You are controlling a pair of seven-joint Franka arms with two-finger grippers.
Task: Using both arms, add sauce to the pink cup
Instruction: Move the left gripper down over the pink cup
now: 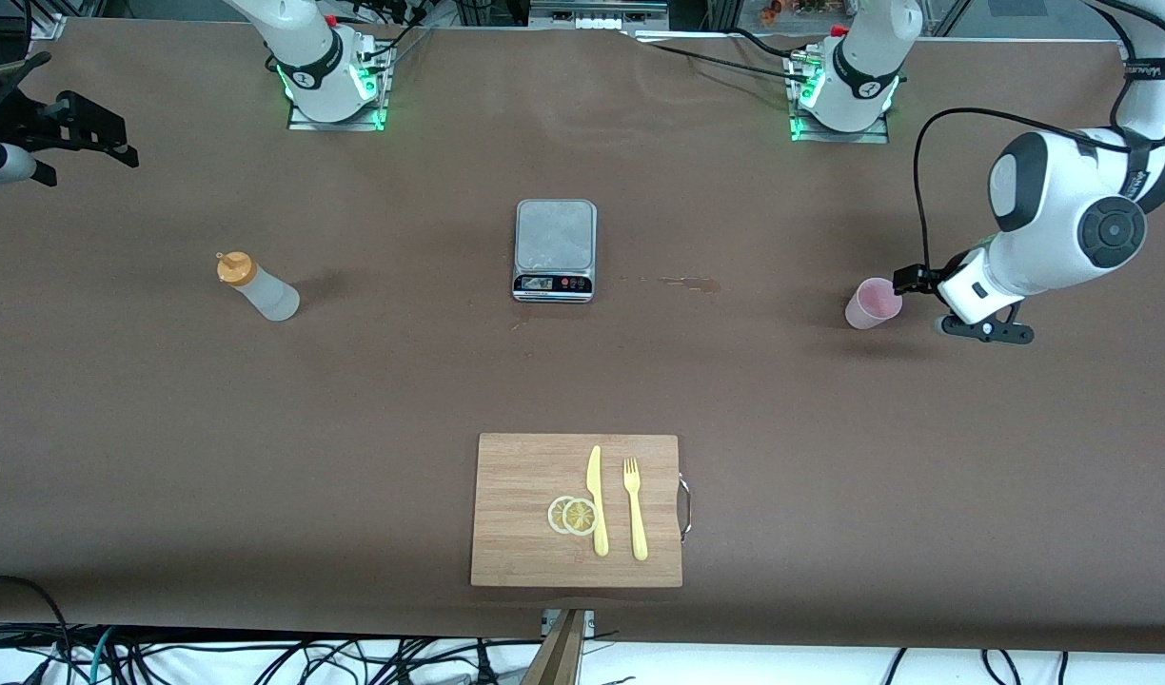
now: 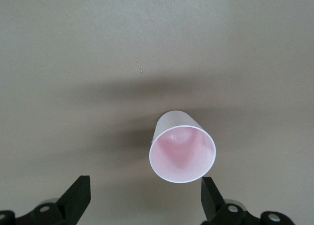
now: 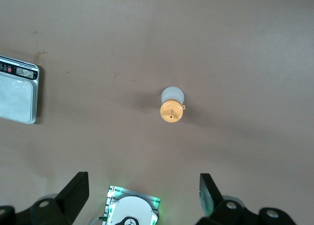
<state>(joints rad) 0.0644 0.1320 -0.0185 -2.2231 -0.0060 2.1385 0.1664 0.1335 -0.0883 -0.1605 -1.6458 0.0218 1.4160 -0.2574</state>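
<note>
We see the small pale pink plastic cup (image 1: 872, 303) standing upright on the brown table (image 1: 373, 381) toward the left arm's end, well apart from the silver scale (image 1: 555, 249) at mid-table. The left gripper (image 1: 911, 279) is still well above the table, higher than the cup rim; in the left wrist view its black fingers (image 2: 73, 198) stand wide apart w/ nothing between them, the cup (image 2: 182, 147) not yet inside the gap. The translucent whitish squeeze bottle w/ orange nozzle cap (image 1: 257, 287) stands upright toward the right arm's end, about as near the front camera as the cup. The right gripper (image 1: 30, 143) hangs up high above that end of the table, looking down on the bottle (image 3: 172, 103); fingers (image 3: 73, 195) spread, holding nothing. Nearer the front camera lies a wooden board (image 1: 525, 552) w/ a yellow plastic knife (image 1: 597, 501), yellow fork (image 1: 635, 509) and two lemon slices (image 1: 573, 516).
</note>
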